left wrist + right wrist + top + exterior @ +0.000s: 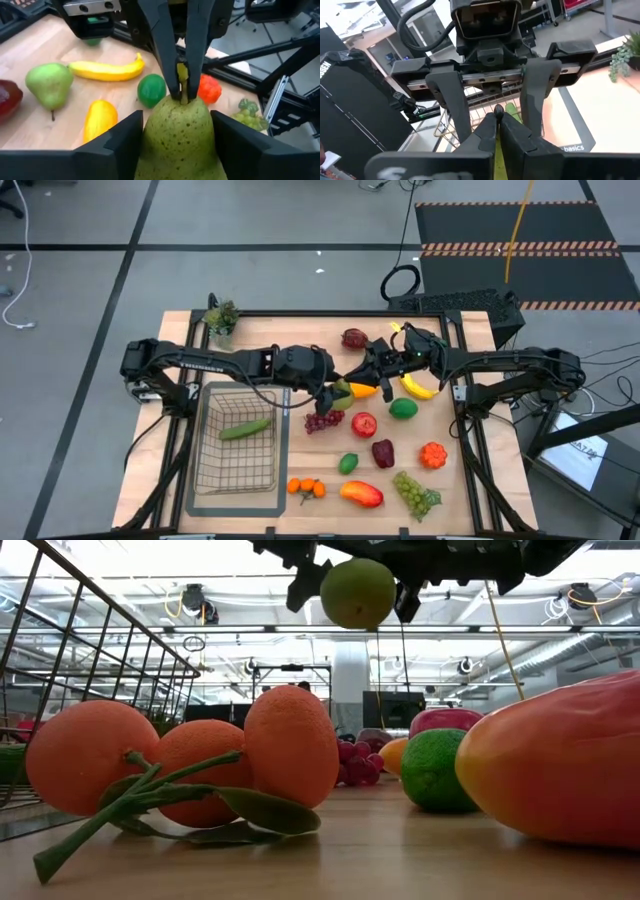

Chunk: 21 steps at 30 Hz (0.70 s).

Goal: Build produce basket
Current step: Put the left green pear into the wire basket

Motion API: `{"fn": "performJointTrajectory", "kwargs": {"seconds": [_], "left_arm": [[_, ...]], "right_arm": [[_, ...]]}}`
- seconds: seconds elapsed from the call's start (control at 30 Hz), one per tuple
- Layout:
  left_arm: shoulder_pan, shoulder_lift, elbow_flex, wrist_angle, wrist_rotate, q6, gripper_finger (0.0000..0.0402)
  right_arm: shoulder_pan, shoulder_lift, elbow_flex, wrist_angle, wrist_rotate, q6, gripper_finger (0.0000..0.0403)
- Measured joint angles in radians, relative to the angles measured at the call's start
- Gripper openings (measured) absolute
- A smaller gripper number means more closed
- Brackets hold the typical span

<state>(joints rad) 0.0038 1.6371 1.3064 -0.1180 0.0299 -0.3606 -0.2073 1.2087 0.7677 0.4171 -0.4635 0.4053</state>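
From table height we see the oranges nearest, then a lime and purple grapes behind. Above them hangs a green pear, off the table. Our left gripper clamps the pear's body, while the right gripper pinches its stem, fingers closed. To the left sits the basket, holding a cucumber.

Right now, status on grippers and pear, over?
Left gripper holding pear, airborne. Right gripper pinching its stem. Basket holds one cucumber. Purple grapes on table below, not blocking.
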Motion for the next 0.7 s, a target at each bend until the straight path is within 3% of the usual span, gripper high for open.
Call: {"fn": "performJointTrajectory", "kwargs": {"seconds": [0.4, 0.7], "left_arm": [[0.01, 0.0, -0.001, 0.008, 0.0, -0.007, 0.0199], [0.01, -0.012, -0.001, 0.007, 0.0, -0.06, 0.0205]], "right_arm": [[0.0, 0.0, 0.0, -0.001, 0.018, -0.001, 0.0015], [-0.01, -0.043, 0.0, 0.034, 0.027, 0.075, 0.01]]}}
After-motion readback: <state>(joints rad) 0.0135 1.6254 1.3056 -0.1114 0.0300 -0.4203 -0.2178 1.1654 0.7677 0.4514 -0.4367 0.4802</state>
